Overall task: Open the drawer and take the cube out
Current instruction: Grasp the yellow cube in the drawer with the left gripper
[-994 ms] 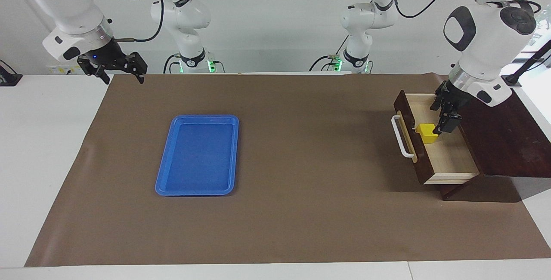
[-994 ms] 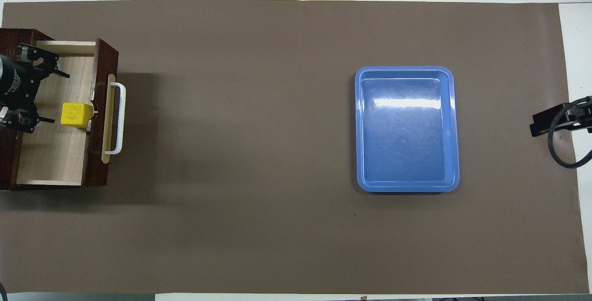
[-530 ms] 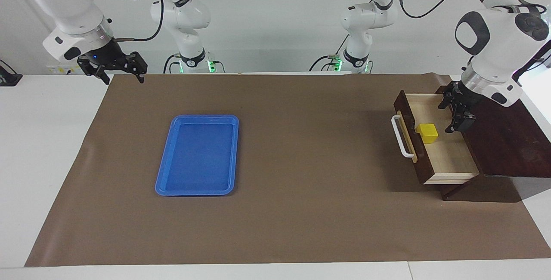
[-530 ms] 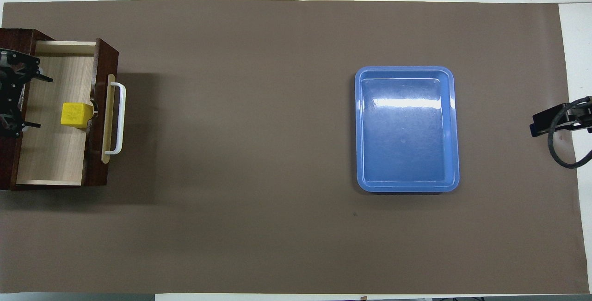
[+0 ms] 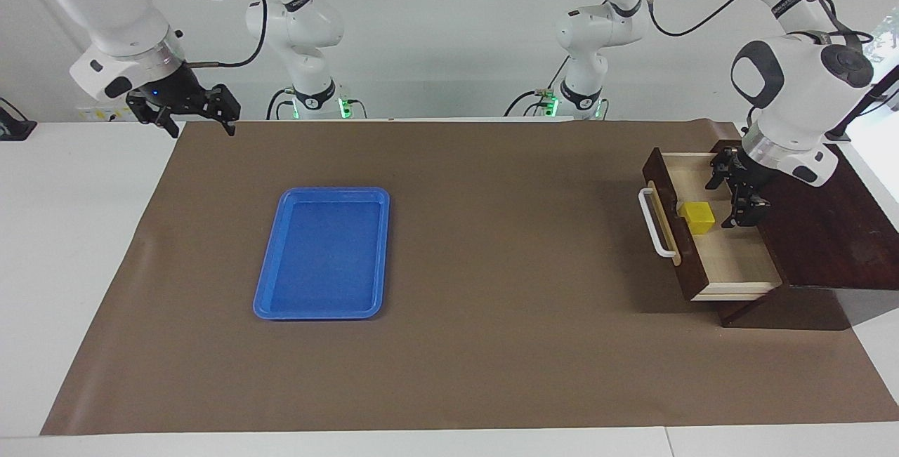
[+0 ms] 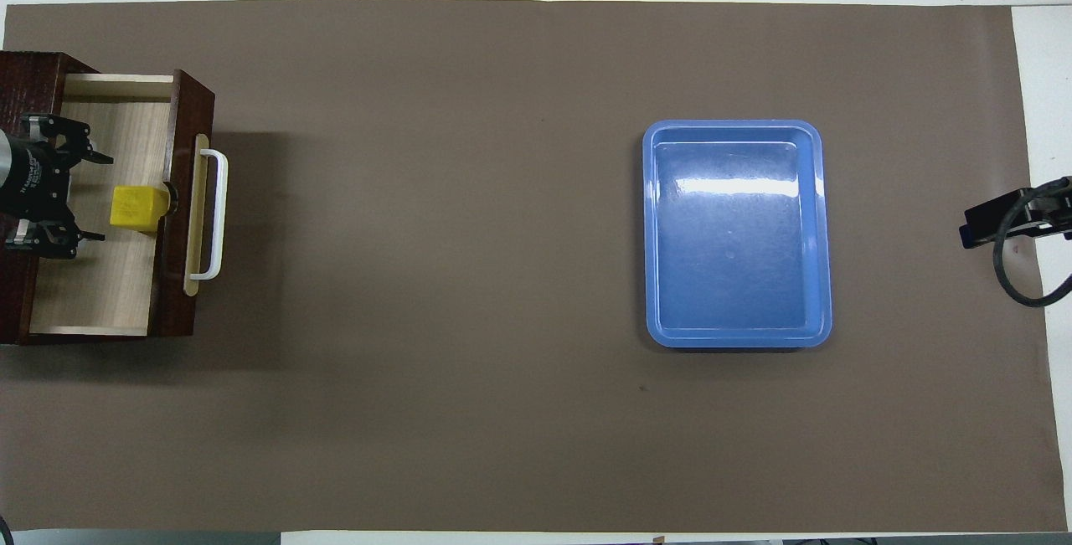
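The dark brown drawer (image 5: 687, 264) stands pulled open at the left arm's end of the table, and its pale interior shows in the overhead view (image 6: 92, 294). The yellow cube (image 5: 697, 217) sits inside, against the drawer's front panel behind the white handle (image 5: 654, 227); it also shows in the overhead view (image 6: 132, 208). My left gripper (image 5: 727, 199) is open over the drawer's interior, beside the cube on the cabinet's side and not holding it; the overhead view (image 6: 94, 198) shows its fingers spread wider than the cube. My right gripper (image 5: 201, 126) waits open and empty over the mat's edge at the right arm's end.
A flat blue tray (image 5: 323, 253) lies on the brown mat toward the right arm's end, also in the overhead view (image 6: 737, 233). The dark wooden cabinet (image 5: 829, 232) that holds the drawer stands at the table's edge. The brown mat (image 5: 491, 302) covers the table.
The left gripper drew away from the cube toward the cabinet, then came part of the way back toward the cube. The cube, the drawer and the right arm have not moved.
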`<state>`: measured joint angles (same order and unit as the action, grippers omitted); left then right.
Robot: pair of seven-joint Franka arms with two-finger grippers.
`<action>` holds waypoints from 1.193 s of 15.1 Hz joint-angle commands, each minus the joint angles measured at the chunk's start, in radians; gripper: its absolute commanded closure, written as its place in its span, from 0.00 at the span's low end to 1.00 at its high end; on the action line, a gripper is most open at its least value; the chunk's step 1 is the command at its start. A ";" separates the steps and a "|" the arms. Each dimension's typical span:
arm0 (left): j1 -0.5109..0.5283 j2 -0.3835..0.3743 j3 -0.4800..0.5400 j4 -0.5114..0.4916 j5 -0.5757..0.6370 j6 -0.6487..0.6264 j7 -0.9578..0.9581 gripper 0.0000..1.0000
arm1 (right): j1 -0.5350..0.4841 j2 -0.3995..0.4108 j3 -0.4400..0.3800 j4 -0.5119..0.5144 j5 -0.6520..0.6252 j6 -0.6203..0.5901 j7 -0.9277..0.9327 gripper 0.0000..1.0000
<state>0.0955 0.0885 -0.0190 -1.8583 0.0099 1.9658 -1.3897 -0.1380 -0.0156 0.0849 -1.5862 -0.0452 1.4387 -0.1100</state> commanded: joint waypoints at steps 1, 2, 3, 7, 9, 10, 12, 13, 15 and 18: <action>-0.008 -0.012 -0.001 -0.047 -0.011 0.045 -0.043 0.00 | -0.018 -0.014 0.012 -0.021 0.002 0.023 -0.030 0.00; -0.008 -0.012 -0.001 -0.053 -0.011 0.045 -0.046 0.00 | -0.018 -0.014 0.012 -0.020 0.002 0.022 -0.030 0.00; -0.008 -0.013 0.001 -0.062 -0.011 0.051 -0.046 0.00 | -0.020 -0.014 0.012 -0.021 0.004 0.022 -0.028 0.00; -0.008 -0.023 0.001 -0.093 -0.011 0.077 -0.045 0.00 | -0.022 -0.027 0.010 -0.050 0.004 0.022 -0.001 0.00; -0.008 -0.027 -0.001 -0.101 -0.011 0.078 -0.046 0.02 | -0.020 -0.029 0.010 -0.061 0.019 0.023 0.051 0.00; -0.010 -0.027 -0.001 -0.105 -0.011 0.078 -0.046 0.05 | -0.020 -0.043 0.010 -0.083 0.036 0.031 0.103 0.00; -0.020 -0.027 0.001 -0.105 -0.011 0.078 -0.046 0.14 | -0.022 -0.064 0.009 -0.129 0.091 0.051 0.196 0.00; -0.022 -0.029 0.001 -0.105 -0.011 0.078 -0.046 0.24 | -0.022 -0.072 0.009 -0.147 0.108 0.052 0.232 0.00; -0.023 -0.029 -0.001 -0.105 -0.011 0.076 -0.045 0.46 | -0.020 -0.083 0.007 -0.176 0.149 0.061 0.321 0.00; -0.039 -0.027 -0.001 -0.101 -0.011 0.073 -0.043 0.92 | -0.018 -0.110 0.009 -0.241 0.211 0.081 0.433 0.00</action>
<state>0.0812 0.0881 -0.0275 -1.9277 0.0099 2.0211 -1.4271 -0.1382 -0.0721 0.0840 -1.7393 0.1155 1.4799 0.2539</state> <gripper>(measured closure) 0.454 0.000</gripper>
